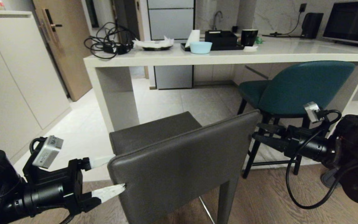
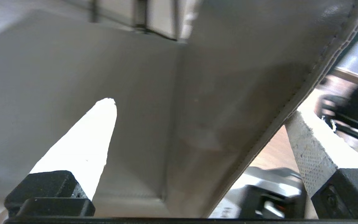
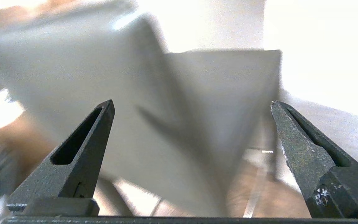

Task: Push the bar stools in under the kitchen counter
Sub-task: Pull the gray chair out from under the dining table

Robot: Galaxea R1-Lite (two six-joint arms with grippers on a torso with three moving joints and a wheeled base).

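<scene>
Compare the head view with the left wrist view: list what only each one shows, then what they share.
Only the head view shows the teal stool tucked partly under the kitchen counter, the light blue bowl and tangled cables on it, and the right tool open near the grey stool's right edge.

Only the left wrist view shows the stitched seam along the backrest edge up close.

Both show the dark grey stool backrest and the open left tool straddling its left edge.
</scene>
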